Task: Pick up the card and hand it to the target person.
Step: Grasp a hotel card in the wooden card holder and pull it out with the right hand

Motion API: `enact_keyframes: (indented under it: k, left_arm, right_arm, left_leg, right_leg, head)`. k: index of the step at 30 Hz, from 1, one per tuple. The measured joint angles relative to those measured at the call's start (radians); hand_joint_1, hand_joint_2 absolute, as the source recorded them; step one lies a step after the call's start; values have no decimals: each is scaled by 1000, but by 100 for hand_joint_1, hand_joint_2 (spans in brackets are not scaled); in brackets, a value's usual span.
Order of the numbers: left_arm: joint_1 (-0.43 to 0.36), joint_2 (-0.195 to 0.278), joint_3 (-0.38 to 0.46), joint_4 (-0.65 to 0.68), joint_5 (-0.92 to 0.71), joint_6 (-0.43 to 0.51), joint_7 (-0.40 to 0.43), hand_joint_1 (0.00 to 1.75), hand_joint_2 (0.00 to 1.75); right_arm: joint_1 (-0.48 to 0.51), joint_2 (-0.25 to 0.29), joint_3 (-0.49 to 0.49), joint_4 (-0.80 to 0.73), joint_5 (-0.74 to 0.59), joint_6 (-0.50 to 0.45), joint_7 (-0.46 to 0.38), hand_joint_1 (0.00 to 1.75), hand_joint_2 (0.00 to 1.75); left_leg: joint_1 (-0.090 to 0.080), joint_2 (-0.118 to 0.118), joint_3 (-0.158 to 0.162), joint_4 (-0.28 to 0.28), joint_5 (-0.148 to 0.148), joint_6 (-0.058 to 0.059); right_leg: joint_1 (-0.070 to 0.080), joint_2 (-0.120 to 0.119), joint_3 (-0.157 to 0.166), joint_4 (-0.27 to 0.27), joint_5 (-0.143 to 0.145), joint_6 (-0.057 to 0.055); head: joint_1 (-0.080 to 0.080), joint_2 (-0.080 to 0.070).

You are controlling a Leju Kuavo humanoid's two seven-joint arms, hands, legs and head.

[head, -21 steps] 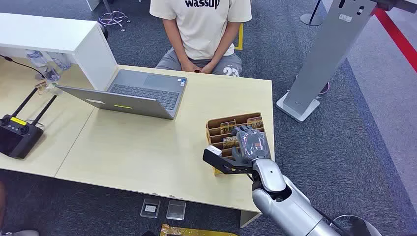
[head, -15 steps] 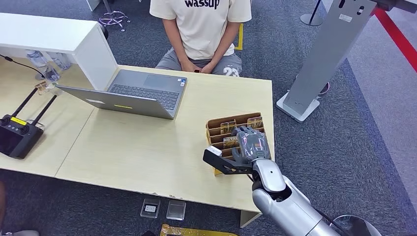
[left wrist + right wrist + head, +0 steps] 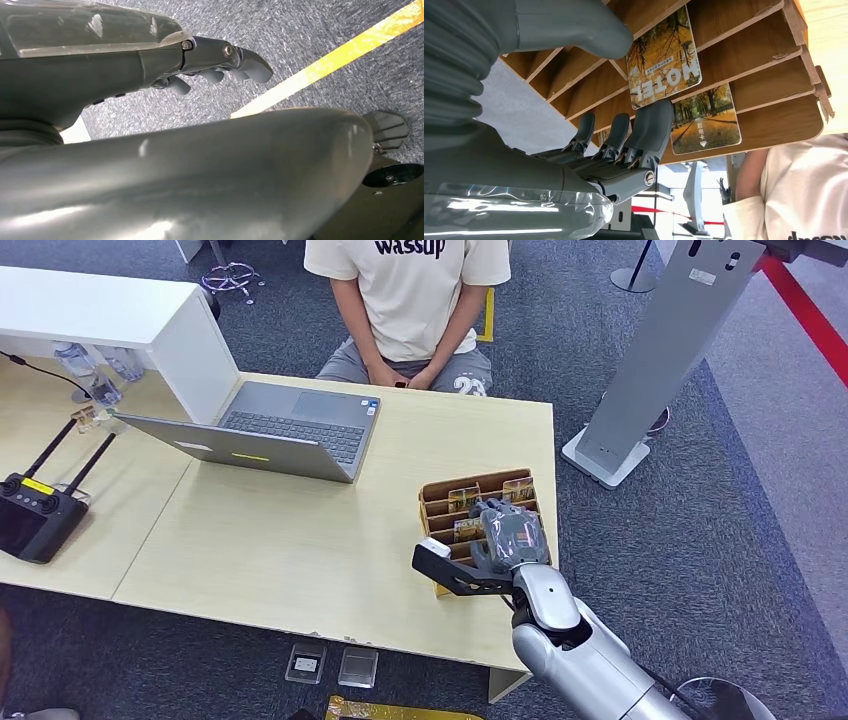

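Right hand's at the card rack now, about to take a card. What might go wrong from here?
1. The right hand has fingers at the HOTEL card, with a second card right beside it; it may drag both out.
2. The wooden rack stands near the table edge, so a pull could tip or slide it.

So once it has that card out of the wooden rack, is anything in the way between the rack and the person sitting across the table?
Nothing visible. The right hand is already at the card in the wooden rack. Between the rack and the seated person lies only bare table. The open laptop sits off to the side, outside that line.
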Motion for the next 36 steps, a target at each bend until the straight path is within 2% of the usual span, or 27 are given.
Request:
enact_keyframes:
  k: [6, 13, 18, 24, 30, 34, 36]
  left_arm:
    - [0, 0, 0, 0, 0, -1, 0, 0, 0]
    - [0, 0, 0, 0, 2, 0, 0, 0, 0]
    - [1, 0, 0, 0, 4, 0, 0, 0, 0]
    - [2, 0, 0, 0, 4, -1, 0, 0, 0]
    - [2, 0, 0, 0, 4, -1, 0, 0, 0]
    - [2, 0, 0, 0, 4, -6, -3, 0, 175]
    - [2, 0, 0, 0, 3, -11, -8, 0, 175]
  right_arm:
    - [0, 0, 0, 0, -1, 0, 0, 89, 175]
    - [0, -1, 2, 0, -2, 0, 1, 127, 175]
    - [1, -1, 7, 0, -5, 0, 1, 130, 175]
    - [0, -1, 7, 0, -7, 0, 1, 121, 175]
    - [0, -1, 7, 0, -13, 0, 2, 137, 175]
    - [0, -1, 7, 0, -14, 0, 2, 148, 175]
    - [0, -1, 7, 0, -14, 0, 3, 153, 175]
  left_leg:
    - [0, 0, 0, 0, 0, 0]
    - [0, 0, 0, 0, 0, 0]
    - [0, 0, 0, 0, 0, 0]
    - [0, 0, 0, 0, 0, 0]
    - [0, 0, 0, 0, 0, 0]
    - [0, 0, 0, 0, 0, 0]
    - [0, 0, 0, 0, 0, 0]
  right_leg:
    - [0, 0, 0, 0, 0, 0]
    - [0, 0, 0, 0, 0, 0]
    - [0, 0, 0, 0, 0, 0]
    - [0, 0, 0, 0, 0, 0]
    - [0, 0, 0, 0, 0, 0]
    - [0, 0, 0, 0, 0, 0]
    - [0, 0, 0, 0, 0, 0]
  head:
    - [0, 0]
    - [0, 0]
    - [0, 0]
    - [0, 0]
    - [0, 0]
    - [0, 0]
    - [0, 0]
